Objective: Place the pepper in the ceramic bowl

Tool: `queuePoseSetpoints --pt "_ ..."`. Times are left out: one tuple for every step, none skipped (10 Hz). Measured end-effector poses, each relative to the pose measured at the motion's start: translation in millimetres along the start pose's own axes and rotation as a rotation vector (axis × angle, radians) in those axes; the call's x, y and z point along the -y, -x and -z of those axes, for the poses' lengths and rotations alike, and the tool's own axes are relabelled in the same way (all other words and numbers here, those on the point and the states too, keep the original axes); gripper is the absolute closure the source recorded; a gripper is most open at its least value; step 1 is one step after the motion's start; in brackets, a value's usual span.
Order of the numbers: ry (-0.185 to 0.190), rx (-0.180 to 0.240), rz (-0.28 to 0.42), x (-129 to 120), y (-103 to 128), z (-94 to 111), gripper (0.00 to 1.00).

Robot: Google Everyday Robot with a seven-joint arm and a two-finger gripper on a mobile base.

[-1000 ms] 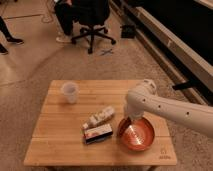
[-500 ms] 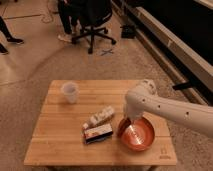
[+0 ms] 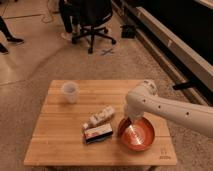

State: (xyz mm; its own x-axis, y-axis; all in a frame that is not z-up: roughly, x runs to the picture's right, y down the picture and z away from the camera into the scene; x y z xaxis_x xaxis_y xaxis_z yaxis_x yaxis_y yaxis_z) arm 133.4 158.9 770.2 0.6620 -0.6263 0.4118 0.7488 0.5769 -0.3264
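Over the rear-left edge of the ceramic bowl (image 3: 143, 139) hangs the gripper (image 3: 131, 123), pointed down from the white arm (image 3: 165, 107) that reaches in from the right. Whether it is clenched or released cannot be told, since the wrist hides it from this view. The pepper cannot be made out either, neither inside the bowl nor on the wood around it, so it is most likely hidden at the gripper's tip or just under it. Judging by that, the step in hand is the placing itself: the gripper is at the bowl and the drop is not yet confirmed. The next move calls for a release low above the bowl's middle, not its rim, then a straight lift clear. Just left of the bowl lie a red-and-white box (image 3: 98, 133) and a pale packet (image 3: 100, 118) — close enough to be nudged. A translucent cup (image 3: 70, 92) stands well apart on the wooden table (image 3: 55, 147).
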Motion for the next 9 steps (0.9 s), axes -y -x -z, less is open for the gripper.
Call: queuePoseSetpoints --pt "0.003 -0.028 -0.004 -14 -7 -1 0.73" --pt "-0.001 -0.023 -0.009 -23 -16 0 0.73" --pt "-0.004 -0.01 -0.012 -25 -17 1 0.73" --pt "0.003 -0.013 -0.014 -24 -16 0 0.73" --pt "0.009 -0.019 -0.022 -17 -10 -1 0.73" --pt "0.011 -0.025 -0.02 -14 -6 -2 0.73" --pt "0.009 -0.027 -0.022 -16 -8 -2 0.73" --pt "0.004 -0.028 -0.028 -20 -11 0 0.73" --pt "0.006 -0.023 -0.031 -22 -15 1 0.73"
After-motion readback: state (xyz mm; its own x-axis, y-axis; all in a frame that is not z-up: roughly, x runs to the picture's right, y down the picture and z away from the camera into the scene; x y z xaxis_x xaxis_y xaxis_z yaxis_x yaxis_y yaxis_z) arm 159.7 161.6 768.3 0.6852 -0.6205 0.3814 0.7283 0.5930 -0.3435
